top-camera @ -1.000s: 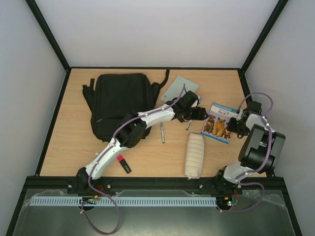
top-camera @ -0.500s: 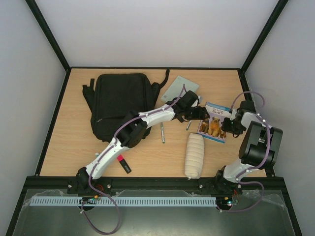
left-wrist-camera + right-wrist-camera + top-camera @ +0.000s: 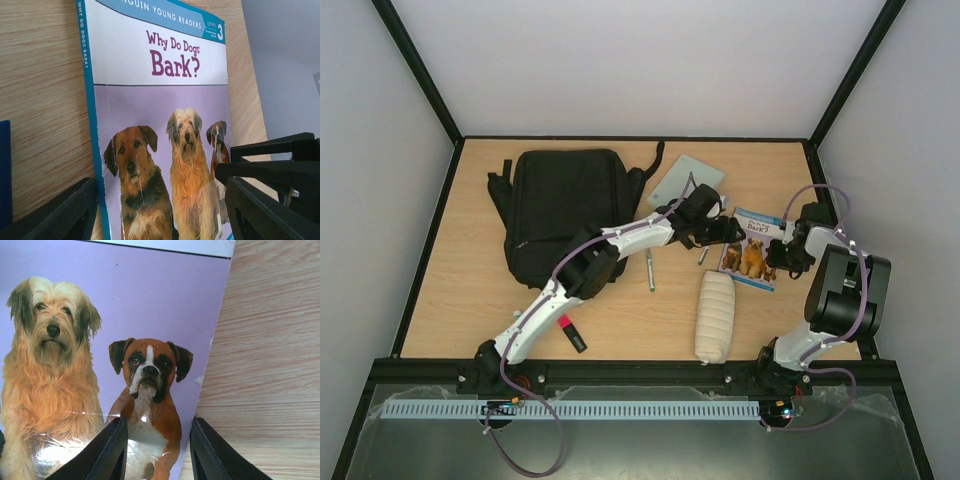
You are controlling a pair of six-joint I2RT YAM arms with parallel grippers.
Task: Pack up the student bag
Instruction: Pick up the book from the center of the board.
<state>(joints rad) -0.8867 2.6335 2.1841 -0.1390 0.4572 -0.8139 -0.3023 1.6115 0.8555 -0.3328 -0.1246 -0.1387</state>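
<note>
**Lying flat at far left, the bag; both grippers at the book**

The bag (image 3: 565, 210), black, lies flat on the table (image 3: 450, 300) in its far-left part. Straps spill out at its left and upper right sides, and the left arm reaches across its near right corner. Just beyond the bag's upper right corner lies a grey card (image 3: 685, 178). Near the bag's right edge a pen (image 3: 650, 270) lies on the wood. A red-and-black marker (image 3: 570, 333) lies near the front edge. A white pouch (image 3: 714, 317) lies right of the pen, its length running toward the front.

Right of centre, well apart from the bag, is the book (image 3: 752, 252), with three dogs on its cover. The left gripper (image 3: 722, 232) is at its left edge. In the wrist view its fingers (image 3: 65, 215) stand spread wide, the spine just beside one and the cover running between them. The right gripper (image 3: 778, 255) is at the book's right edge. Its fingers (image 3: 107, 450) stand fairly close, one over the cover and the other over bare wood, with the edge between them. The tips are in view, but I cannot tell whether they pinch the book.
</note>
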